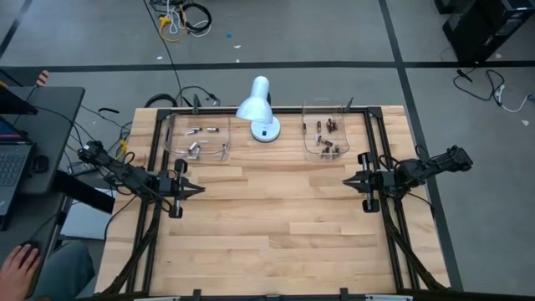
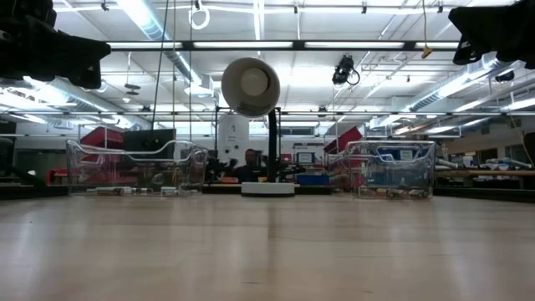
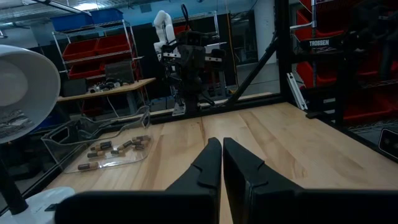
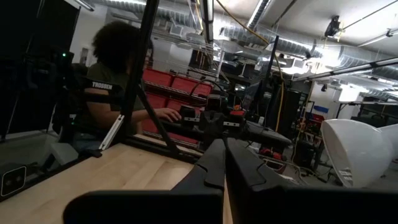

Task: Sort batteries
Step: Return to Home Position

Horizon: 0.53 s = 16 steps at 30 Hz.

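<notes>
The white desk lamp (image 1: 261, 109) stands at the middle of the wooden table's (image 1: 276, 242) far edge, shade tipped toward the left arm's side. Just beside the lamp on that side sits a clear plastic tray (image 1: 173, 144), with the silvery batteries (image 1: 201, 139) scattered loosely over its floor. A second clear tray (image 1: 308, 109) sits just beside the lamp on the right arm's side and holds the dark coppery batteries (image 1: 324, 139), spread about its floor.

Both arms hang back from the lamp, nearer the front than the trays and out toward the table's side rails. The left gripper (image 1: 196, 191) is raised above the boards on the silver tray's side. Its fingers (image 3: 208, 168) are pressed together with only a sliver of a gap and carry nothing. The right gripper (image 1: 348, 181) mirrors it on the other side of the lamp, pointing inward. Its fingers (image 4: 211, 165) are likewise closed and empty.

Beyond the table's left rail a person (image 4: 112, 81) sits at a desk with a laptop (image 1: 10, 160).
</notes>
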### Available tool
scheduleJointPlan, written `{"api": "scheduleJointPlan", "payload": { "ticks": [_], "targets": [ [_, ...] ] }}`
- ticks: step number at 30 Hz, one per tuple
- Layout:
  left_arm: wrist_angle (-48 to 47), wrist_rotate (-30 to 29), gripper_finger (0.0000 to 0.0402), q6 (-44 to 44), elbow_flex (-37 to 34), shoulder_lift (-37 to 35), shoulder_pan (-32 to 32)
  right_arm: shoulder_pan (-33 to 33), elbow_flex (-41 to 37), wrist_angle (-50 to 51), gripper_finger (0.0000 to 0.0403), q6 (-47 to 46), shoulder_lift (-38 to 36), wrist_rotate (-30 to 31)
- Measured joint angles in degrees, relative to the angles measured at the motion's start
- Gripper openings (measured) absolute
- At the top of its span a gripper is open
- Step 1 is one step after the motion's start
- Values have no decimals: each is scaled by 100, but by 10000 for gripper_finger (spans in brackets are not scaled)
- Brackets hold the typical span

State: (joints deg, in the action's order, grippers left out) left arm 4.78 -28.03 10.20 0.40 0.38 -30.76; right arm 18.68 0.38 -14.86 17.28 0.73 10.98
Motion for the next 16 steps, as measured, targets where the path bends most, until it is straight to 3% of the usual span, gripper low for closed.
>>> {"api": "scheduleJointPlan", "payload": {
  "ticks": [16],
  "targets": [
    [1,0,14,0,0,0,1,2,0,0,2,0,1,-1]
  ]
}}
